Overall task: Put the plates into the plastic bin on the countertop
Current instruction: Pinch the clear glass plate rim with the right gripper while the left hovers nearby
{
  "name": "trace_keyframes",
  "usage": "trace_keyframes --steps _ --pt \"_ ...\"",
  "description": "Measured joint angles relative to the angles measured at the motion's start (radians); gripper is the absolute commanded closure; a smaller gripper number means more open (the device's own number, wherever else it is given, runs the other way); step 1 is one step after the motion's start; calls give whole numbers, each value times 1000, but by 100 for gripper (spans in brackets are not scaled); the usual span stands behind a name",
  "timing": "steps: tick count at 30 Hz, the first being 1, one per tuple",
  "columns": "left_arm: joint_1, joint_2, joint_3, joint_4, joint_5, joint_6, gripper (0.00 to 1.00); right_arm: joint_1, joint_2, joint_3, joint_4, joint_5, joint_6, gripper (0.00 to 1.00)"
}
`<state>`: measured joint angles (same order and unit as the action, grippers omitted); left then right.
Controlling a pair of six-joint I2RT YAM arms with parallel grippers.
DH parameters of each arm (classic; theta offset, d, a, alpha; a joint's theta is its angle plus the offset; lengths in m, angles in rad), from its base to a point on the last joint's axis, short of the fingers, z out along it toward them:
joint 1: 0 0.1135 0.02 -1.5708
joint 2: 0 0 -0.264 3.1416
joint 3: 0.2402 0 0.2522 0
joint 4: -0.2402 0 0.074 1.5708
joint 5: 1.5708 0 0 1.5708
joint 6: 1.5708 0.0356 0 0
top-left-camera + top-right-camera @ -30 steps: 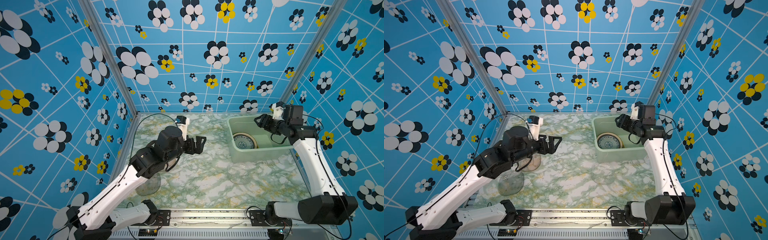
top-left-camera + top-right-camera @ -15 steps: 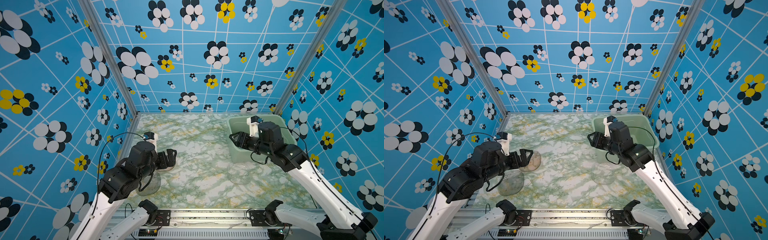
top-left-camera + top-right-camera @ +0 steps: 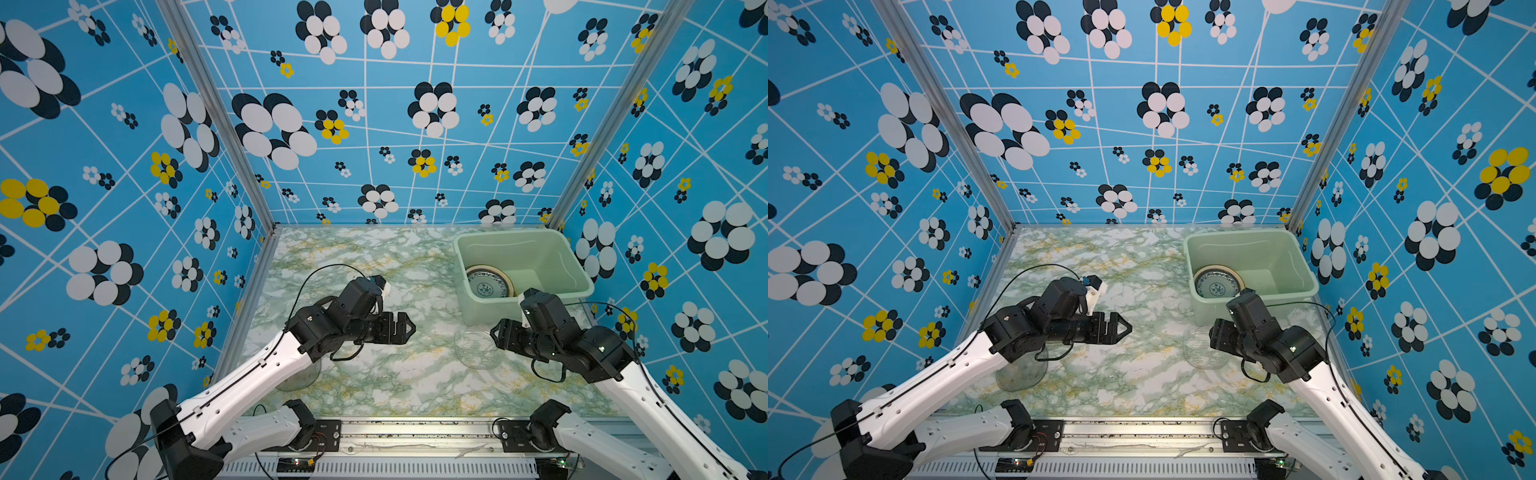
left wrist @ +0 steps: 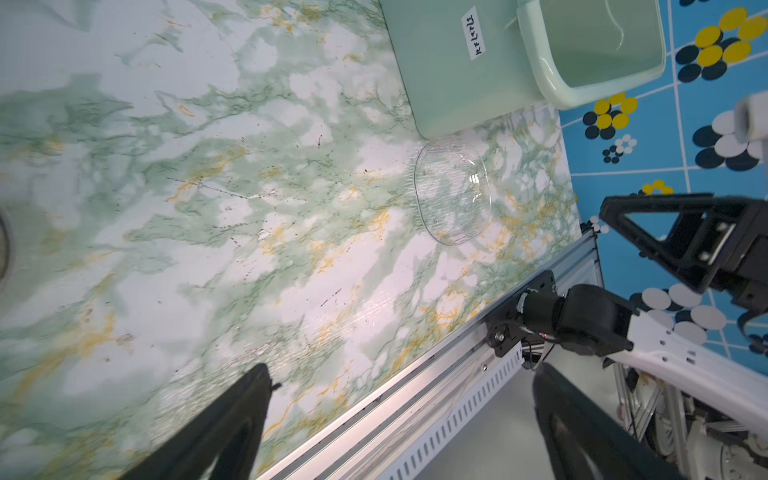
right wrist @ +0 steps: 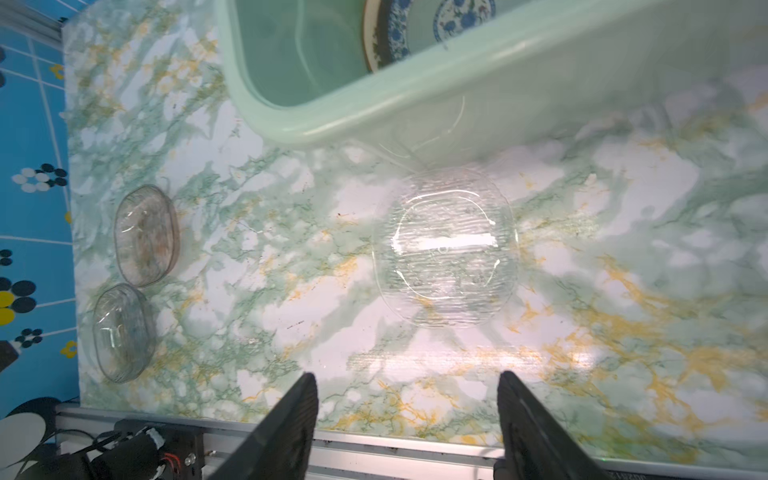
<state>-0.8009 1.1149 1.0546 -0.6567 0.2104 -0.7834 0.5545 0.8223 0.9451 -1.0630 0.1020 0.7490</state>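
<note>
The plastic bin (image 3: 536,249) (image 3: 1258,245) stands at the back right of the countertop (image 3: 374,266) and holds a blue-patterned plate (image 3: 487,286) (image 5: 436,25) on a beige-rimmed one. A clear glass plate (image 3: 476,347) (image 3: 1202,349) (image 5: 444,245) (image 4: 453,191) lies flat just in front of the bin. My right gripper (image 3: 496,334) (image 5: 407,378) hovers open and empty at that plate's right edge. My left gripper (image 3: 405,328) (image 3: 1121,328) (image 4: 401,374) is open and empty over mid-counter, pointing right. In the right wrist view, two more clear plates (image 5: 145,235) (image 5: 122,332) lie at the left side.
In both top views the left arm covers most of the left clear plates; one edge (image 3: 299,374) (image 3: 1021,374) shows under it. The metal rail (image 3: 415,432) borders the front. Blue flowered walls close in three sides. The bin's wall carries a white label (image 4: 473,37).
My right gripper left the bin and came down in front of it, beside the clear plate, its jaws wider. My left gripper drew back left, then reached right again.
</note>
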Motion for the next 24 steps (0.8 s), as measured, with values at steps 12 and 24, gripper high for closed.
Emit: trace_keyframes --steps 12,24 --pt "-48 184 -86 247 -12 -288 1 -310 -84 -286 106 -168 48 18" --pt "-79 401 -85 402 64 -378 1 -523 -29 -419 318 -363 21 20"
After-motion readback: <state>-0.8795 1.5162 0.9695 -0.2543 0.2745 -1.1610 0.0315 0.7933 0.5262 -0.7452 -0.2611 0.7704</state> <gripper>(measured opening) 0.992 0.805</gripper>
